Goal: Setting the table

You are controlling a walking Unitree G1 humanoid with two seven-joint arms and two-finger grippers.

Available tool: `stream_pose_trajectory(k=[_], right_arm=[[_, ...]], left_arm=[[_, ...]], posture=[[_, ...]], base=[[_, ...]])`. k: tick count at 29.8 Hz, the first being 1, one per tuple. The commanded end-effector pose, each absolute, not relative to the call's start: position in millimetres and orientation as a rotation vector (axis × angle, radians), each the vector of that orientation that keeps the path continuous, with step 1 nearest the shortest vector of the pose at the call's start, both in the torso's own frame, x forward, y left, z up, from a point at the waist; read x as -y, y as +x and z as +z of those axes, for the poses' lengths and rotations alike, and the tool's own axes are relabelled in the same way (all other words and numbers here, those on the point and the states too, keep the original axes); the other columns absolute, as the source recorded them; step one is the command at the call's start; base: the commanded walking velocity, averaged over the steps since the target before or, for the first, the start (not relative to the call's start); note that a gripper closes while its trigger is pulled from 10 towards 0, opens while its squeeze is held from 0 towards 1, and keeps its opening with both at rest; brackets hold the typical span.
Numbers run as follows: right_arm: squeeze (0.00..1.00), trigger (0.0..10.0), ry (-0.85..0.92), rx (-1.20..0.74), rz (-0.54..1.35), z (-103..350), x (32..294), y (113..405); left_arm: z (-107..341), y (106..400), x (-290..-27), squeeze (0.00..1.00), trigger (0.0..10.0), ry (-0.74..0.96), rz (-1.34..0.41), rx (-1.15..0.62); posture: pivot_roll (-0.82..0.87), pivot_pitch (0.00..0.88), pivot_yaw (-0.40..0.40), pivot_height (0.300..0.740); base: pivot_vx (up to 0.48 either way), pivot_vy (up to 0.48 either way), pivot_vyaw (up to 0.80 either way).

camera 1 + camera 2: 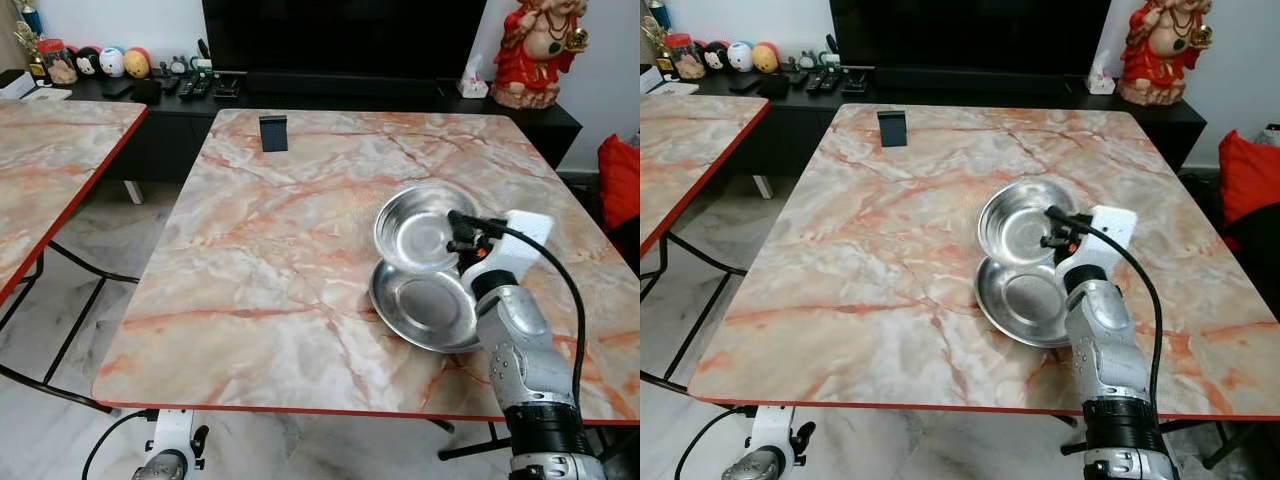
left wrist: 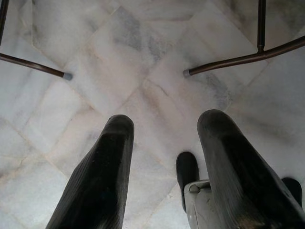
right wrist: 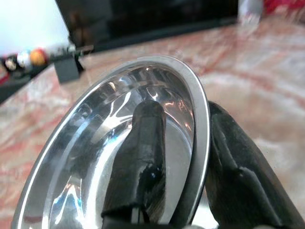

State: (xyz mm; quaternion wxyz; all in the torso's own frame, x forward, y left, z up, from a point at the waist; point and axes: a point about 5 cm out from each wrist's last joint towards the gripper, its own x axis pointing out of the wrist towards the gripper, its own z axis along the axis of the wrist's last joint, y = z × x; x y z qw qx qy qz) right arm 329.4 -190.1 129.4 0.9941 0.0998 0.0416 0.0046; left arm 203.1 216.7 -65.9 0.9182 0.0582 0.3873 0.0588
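Two shiny steel plates are on the right half of the marble table point(image 1: 260, 260). The lower steel plate point(image 1: 420, 305) lies flat. The upper steel plate point(image 1: 418, 228) is tilted, its near rim lifted above the lower one. My right gripper point(image 1: 462, 243) is shut on that rim; in the right wrist view one finger point(image 3: 140, 162) lies inside the plate point(image 3: 95, 143) and the other is outside the rim. My left gripper point(image 2: 164, 162) hangs open low beside the table, over the floor.
A small dark phone stand point(image 1: 273, 132) sits near the table's far edge. A second marble table point(image 1: 50, 170) stands to the left. Behind are a black TV cabinet point(image 1: 330, 95) with remotes and toys, and a red statue point(image 1: 535, 50). Table legs point(image 2: 238, 59) cross the tiled floor.
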Motion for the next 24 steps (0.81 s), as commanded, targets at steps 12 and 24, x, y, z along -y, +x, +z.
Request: stream_pose_trajectory(k=[12, 24], right_arm=[[0.00, 10.0, 0.268, -0.239, -0.109, 116, 202, 329], [0.00, 10.0, 0.320, -0.272, -0.039, 124, 206, 315]], left_arm=[[-68, 201, -214, 0.00, 10.0, 0.106, 0.125, -0.807], [-67, 202, -215, 0.00, 10.0, 0.102, 0.123, -0.805]], posture=[[-0.08, 0.000, -0.044, 0.740], [-0.09, 0.000, -0.038, 0.740]], base=[[0.000, 0.000, 0.00], [0.000, 0.000, 0.00]])
